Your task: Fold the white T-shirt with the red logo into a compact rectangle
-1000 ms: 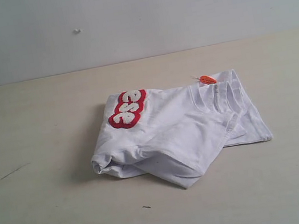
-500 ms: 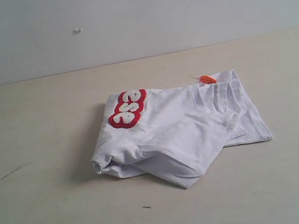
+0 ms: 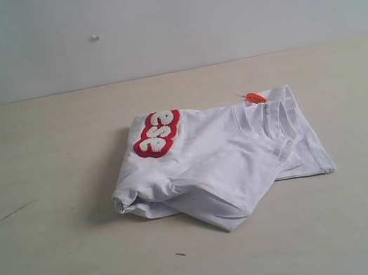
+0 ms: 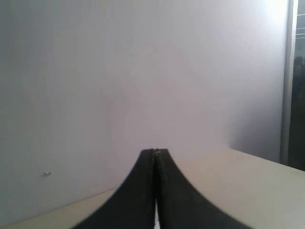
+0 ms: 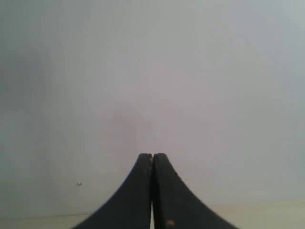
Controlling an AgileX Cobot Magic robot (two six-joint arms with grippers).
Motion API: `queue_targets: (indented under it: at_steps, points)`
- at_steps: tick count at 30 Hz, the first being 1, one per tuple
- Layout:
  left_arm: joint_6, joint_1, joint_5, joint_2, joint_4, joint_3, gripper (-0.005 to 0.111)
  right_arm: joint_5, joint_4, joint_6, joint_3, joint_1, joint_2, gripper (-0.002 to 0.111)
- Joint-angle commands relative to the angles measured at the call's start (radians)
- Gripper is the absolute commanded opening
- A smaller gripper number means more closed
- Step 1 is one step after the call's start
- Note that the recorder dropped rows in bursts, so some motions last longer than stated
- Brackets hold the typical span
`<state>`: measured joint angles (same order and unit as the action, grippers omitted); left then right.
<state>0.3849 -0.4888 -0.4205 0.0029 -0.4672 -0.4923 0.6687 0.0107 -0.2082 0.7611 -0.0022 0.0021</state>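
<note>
Left pincer (image 4: 155, 151): tips pressed together with nothing between them, facing a bare wall (image 4: 95, 71); absent from the exterior view.

Right pincer (image 5: 152, 155): likewise closed and empty.

T-shirt (image 3: 216, 160): centre of frame, slightly right, lying on the worktop (image 3: 65, 272). Bundled in loose, uneven folds, logo (image 3: 158, 133) at its upper left, orange tag (image 3: 255, 97) at its upper right.

Handling, by my reckoning: light, limp, prone to slump and slide. Pinch at hems or corners, both sides together.
</note>
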Motion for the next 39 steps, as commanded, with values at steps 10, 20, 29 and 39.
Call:
queue_targets:
  at_steps: [10, 20, 29, 39]
  points:
    - [-0.291, 0.075, 0.026, -0.003, 0.280, 0.028, 0.000, 0.003, -0.003, -0.003, -0.007, -0.003, -0.002, 0.000]
    - [-0.640, 0.363, 0.342, -0.003, 0.511, 0.195, 0.000, 0.001, -0.004, -0.003, -0.007, -0.003, -0.002, 0.000]
    - [-0.532, 0.432, 0.379, -0.003, 0.644, 0.346, 0.000, 0.001, -0.004, -0.003, -0.007, -0.003, -0.002, 0.000]
    - [-0.404, 0.439, 0.353, -0.003, 0.554, 0.492, 0.000, 0.001, -0.004, -0.003, -0.007, -0.003, -0.002, 0.000]
